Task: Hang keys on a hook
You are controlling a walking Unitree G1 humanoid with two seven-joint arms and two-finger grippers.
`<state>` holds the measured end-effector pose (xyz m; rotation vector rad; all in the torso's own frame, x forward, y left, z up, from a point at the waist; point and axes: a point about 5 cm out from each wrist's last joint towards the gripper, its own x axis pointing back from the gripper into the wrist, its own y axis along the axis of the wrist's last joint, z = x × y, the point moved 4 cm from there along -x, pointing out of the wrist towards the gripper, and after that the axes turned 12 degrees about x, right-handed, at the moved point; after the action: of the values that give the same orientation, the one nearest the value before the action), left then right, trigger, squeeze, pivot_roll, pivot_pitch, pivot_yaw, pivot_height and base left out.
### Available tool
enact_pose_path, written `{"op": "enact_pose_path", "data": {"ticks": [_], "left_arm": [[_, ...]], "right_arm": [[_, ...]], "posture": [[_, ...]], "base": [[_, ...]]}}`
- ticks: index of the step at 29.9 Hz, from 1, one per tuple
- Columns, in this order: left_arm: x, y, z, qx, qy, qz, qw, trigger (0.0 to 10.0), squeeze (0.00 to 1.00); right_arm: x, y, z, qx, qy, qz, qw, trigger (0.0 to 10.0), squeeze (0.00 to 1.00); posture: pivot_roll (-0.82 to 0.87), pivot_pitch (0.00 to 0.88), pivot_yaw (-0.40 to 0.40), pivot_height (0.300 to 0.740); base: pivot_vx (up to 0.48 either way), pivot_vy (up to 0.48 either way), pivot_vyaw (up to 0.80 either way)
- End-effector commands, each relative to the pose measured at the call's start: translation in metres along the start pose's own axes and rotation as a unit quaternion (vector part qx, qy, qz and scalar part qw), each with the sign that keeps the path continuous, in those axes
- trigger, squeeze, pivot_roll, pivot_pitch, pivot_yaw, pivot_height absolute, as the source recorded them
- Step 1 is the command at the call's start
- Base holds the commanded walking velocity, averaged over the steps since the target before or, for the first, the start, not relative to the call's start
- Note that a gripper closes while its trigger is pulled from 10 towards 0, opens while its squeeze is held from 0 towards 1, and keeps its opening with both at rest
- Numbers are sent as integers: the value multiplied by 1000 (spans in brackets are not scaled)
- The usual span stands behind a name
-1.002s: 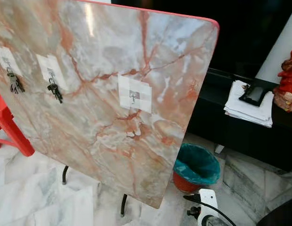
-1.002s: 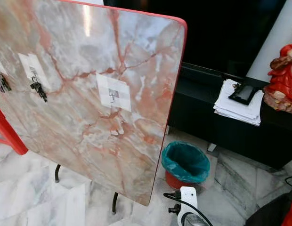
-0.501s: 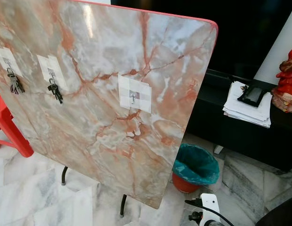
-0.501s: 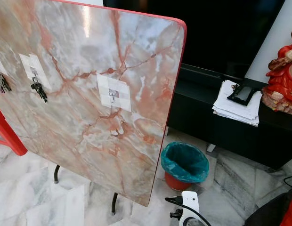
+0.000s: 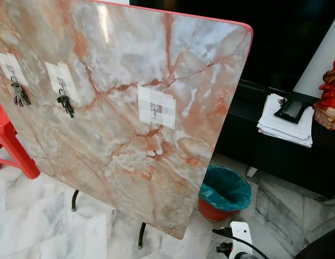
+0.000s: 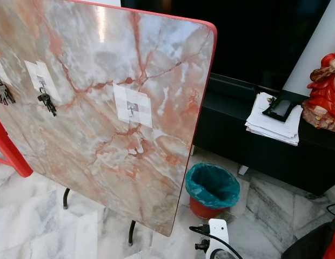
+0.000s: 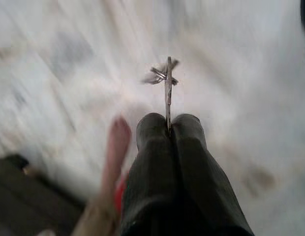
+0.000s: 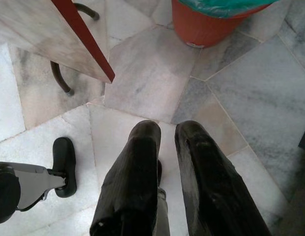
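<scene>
While the marble board [image 5: 129, 97] stands tilted on dark legs over the pale marble floor [image 5: 32, 226], its red-rimmed face carries three white patches, each with a small hook. At about nine o'clock in the head views, a red stool [image 5: 11, 145] shows at the board's edge, and just beside it, at about ten o'clock, the far-left hook holds a bunch of keys [image 5: 19, 94]. Next along, the second hook holds a darker bunch [image 5: 65, 103]. Near the board's middle, the third hook [image 5: 155, 111] is bare. Below the board's lower corner, at about five o'clock, sits a red bin with a teal liner [image 5: 226, 190], and the white right tool with a black cable [image 5: 239, 237] hangs above the floor near it. At about two to three o'clock, a dark surface [image 5: 254, 116] carries a stack of white papers [image 5: 285, 125] with a black object on top, and a red figure [image 5: 330, 94] stands at the frame's edge. The left tool [image 7: 168, 124] has its fingers pressed together on a key ring [image 7: 167, 78], which sticks out beyond the tips above a blurred floor. The right tool [image 8: 167, 142] hangs over the floor tiles near the board's leg, its fingers a narrow gap apart and holding nothing.
</scene>
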<state>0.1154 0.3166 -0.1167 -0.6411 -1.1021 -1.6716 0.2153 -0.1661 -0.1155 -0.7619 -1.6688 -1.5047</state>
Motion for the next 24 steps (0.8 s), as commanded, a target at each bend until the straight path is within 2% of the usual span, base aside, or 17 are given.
{"op": "enact_pose_path", "data": {"ticks": [1,2,3,5,7,8,11,12,16,18,20,21,23,24], "left_arm": [[-1,15,3,4,9,-30,1000,10000,0],[-1,43,-3,20,-1,-80,997,10000,0],[0,56,-6,28,-9,-102,994,10000,0],[3,76,-10,17,-9,-141,990,10000,0],[11,109,-17,23,-15,-207,978,10000,0],[14,118,-19,23,-18,-226,974,10000,0],[32,152,-34,25,-49,-306,950,10000,0],[41,165,-39,30,-58,-339,939,10000,0],[61,189,-40,50,-62,-398,914,10000,0],[68,195,-40,52,-64,-415,906,10000,0],[86,209,-45,58,-85,-454,885,10000,0],[86,209,-45,58,-85,-454,885,10000,0],[105,220,-49,57,-108,-490,863,10000,0],[109,222,-50,55,-113,-499,858,10000,0]], "right_arm": [[0,-1,-3,2,-4,2,1000,10000,0],[0,-1,-3,3,-4,2,1000,10000,0],[0,-1,-4,3,-4,2,1000,10000,0],[0,-1,-4,5,-4,2,1000,10000,0],[0,-1,-4,4,-5,2,1000,10000,0],[0,-1,-4,4,-5,2,1000,10000,0],[1,-1,-5,6,-8,2,1000,10000,0],[1,-1,-6,6,-9,1,1000,10000,0],[1,-1,-6,6,-10,1,1000,10000,0],[1,-1,-6,5,-10,1,1000,10000,0],[1,-2,-6,7,-10,2,1000,10000,0],[1,-2,-6,7,-10,2,1000,10000,0],[1,-2,-7,7,-10,1,1000,10000,0],[1,-2,-7,7,-10,1,1000,10000,0]], "posture": [[170,27,-86,740],[172,27,-86,740],[172,27,-86,740],[172,27,-86,740],[171,26,-85,740],[171,26,-85,740],[169,25,-86,740],[169,24,-86,740],[169,23,-86,740],[170,23,-87,740],[170,23,-87,740],[170,23,-87,740],[163,23,-86,740],[163,23,-86,740]], "base": [[0,0,0],[0,0,0],[0,0,0],[0,0,0],[0,0,0],[0,0,0],[0,0,0],[0,0,0],[0,0,0],[0,0,0],[0,0,0],[0,0,0],[0,0,0],[0,0,0]]}}
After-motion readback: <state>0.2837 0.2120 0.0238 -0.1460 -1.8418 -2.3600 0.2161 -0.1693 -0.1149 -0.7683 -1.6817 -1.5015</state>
